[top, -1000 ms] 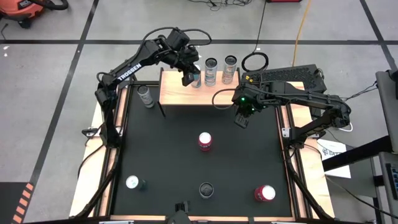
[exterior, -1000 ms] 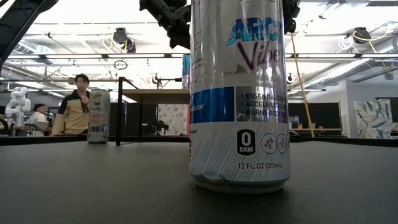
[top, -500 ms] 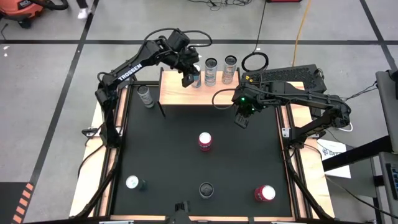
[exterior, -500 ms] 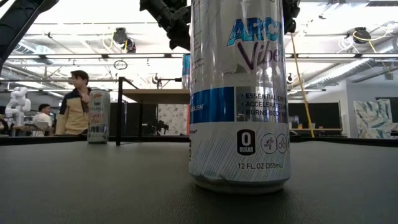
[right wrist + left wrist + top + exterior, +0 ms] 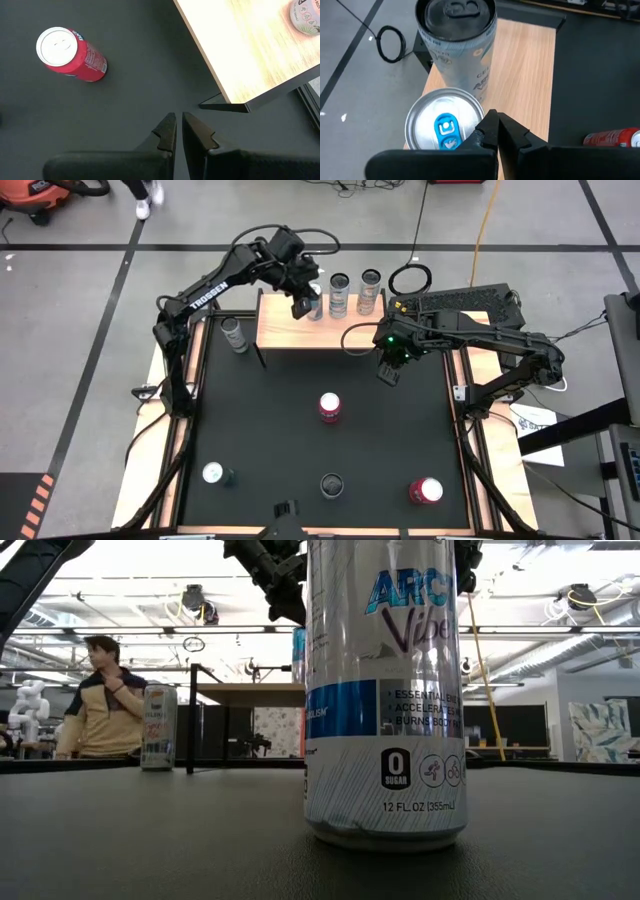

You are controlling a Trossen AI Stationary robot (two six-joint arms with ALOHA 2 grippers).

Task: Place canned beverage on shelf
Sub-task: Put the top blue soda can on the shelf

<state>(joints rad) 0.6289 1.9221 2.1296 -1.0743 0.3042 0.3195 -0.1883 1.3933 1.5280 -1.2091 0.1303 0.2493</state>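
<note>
From above, the left gripper (image 5: 303, 304) is hovering over the shelf (image 5: 280, 327) beside a blue-tabbed can (image 5: 315, 307) standing on it, so placing looks done.

Its wrist camera is showing the fingers (image 5: 492, 131) clenched on nothing, just beside that can.

The right gripper (image 5: 178, 131) is waiting clenched off the shelf's corner, next needing a table can like the red can (image 5: 70, 54)

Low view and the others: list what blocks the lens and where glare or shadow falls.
Low view: a silver can close to the lens fills the middle and hides much of the shelf; ceiling lights glare behind it. Right wrist view: glare washes part of the shelf board pale. High view: even light, only faint shadows.
</note>
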